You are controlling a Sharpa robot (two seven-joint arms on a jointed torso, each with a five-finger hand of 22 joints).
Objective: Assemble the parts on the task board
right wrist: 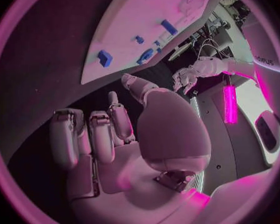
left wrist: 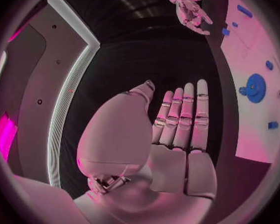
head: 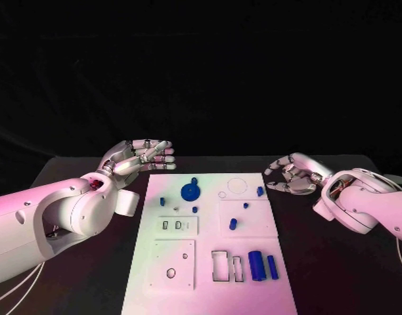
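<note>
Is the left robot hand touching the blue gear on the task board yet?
Apart. The left wrist view shows the left robot hand flat and empty, with dark table between it and the blue gear.

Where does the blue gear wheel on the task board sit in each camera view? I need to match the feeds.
Head view: the blue gear wheel lies on the far half of the task board, nearer the left hand.
Left wrist view: it shows on the board beyond the left hand's fingertips.
Right wrist view: I cannot pick it out for certain.
Shared landmark: the white task board itself.
</note>
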